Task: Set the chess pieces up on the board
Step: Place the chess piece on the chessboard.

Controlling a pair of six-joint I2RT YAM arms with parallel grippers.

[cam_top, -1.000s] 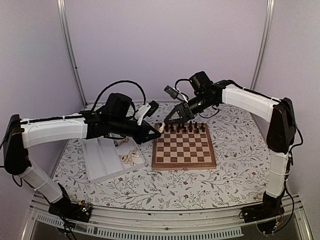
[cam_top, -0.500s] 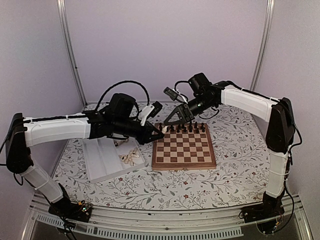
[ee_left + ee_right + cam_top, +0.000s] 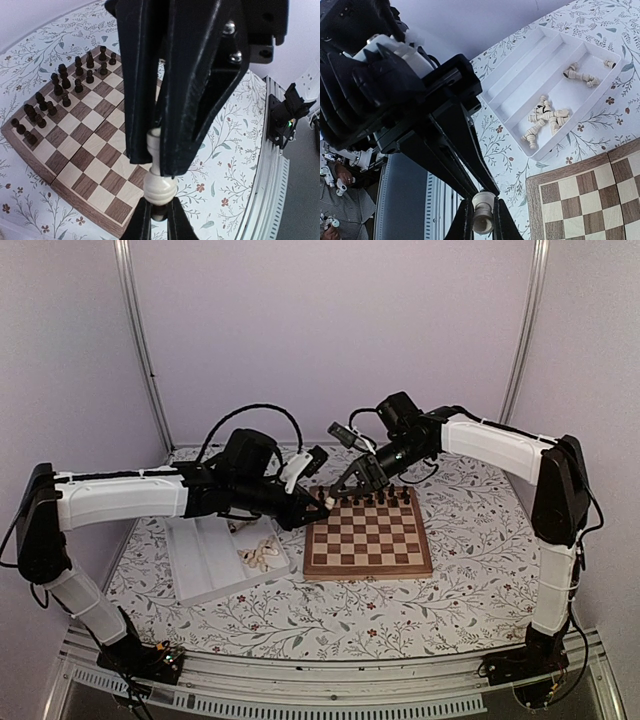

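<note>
One cream chess piece [image 3: 160, 187] hangs in the air over the far left corner of the board [image 3: 368, 540], held from both ends. My left gripper [image 3: 159, 212] is shut on its lower end. My right gripper [image 3: 482, 212] is shut on the other end and shows in the left wrist view as large black fingers [image 3: 200, 100] coming down from above. In the top view the two grippers meet tip to tip, left gripper [image 3: 314, 506] against right gripper [image 3: 337, 491]. Several more cream chess pieces [image 3: 262, 556] lie in the tray.
The white compartment tray [image 3: 205, 565] lies left of the board, with cream chessmen [image 3: 547, 117] heaped in one compartment. Dark chessmen [image 3: 375, 496] fill the board's two far rows. The flower-patterned tablecloth [image 3: 470, 580] surrounds the board.
My right gripper has gone from open to shut around the cream piece. The left arm has carried the piece a little to the right, and the right gripper has come down to meet it.
</note>
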